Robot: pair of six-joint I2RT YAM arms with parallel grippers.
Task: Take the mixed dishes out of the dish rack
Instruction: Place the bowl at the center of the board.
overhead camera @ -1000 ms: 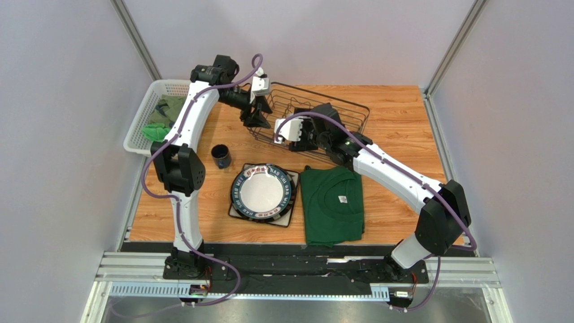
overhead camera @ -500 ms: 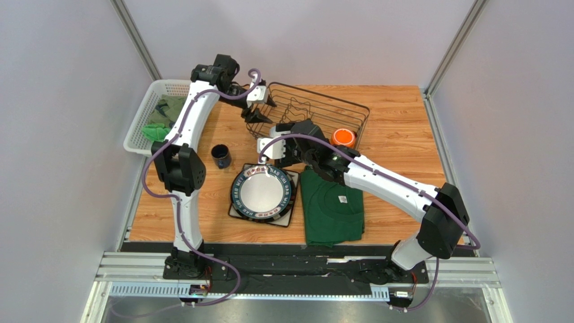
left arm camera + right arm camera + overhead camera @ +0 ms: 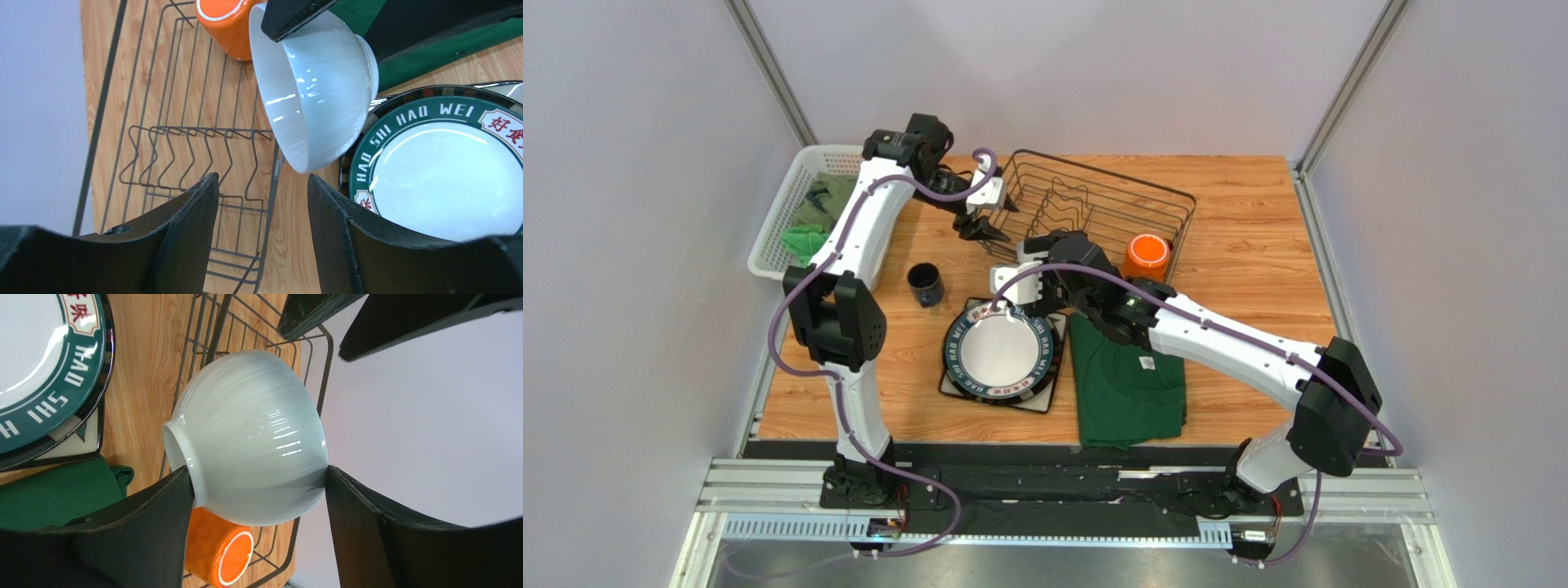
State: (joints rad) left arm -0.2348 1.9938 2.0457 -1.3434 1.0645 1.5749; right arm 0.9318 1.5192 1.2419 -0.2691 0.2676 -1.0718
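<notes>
White bowl (image 3: 251,435) out of the wire rack (image 3: 1161,196), clamped sideways in the right gripper (image 3: 258,471) just off the rack's near left corner beside the stacked plates (image 3: 955,349), left gripper (image 3: 263,180) empty with jaws apart, orange mug (image 3: 1146,255) in the rack, not yet unloaded.

This looks like a robot lab, not a real kitchen. Plain grey walls (image 3: 634,270) stand on three sides, with metal posts (image 3: 772,74) in the corners. Two white and black robot arms, the left arm (image 3: 873,221) and the right arm (image 3: 1234,349), are fixed to a metal rail (image 3: 756,488) at the near edge of a wooden table (image 3: 1259,233). Purple cables (image 3: 781,337) run along them. A dish rack (image 3: 1075,196), plates (image 3: 1001,349) and a green cloth (image 3: 1130,380) are set out like a play kitchen.
</notes>
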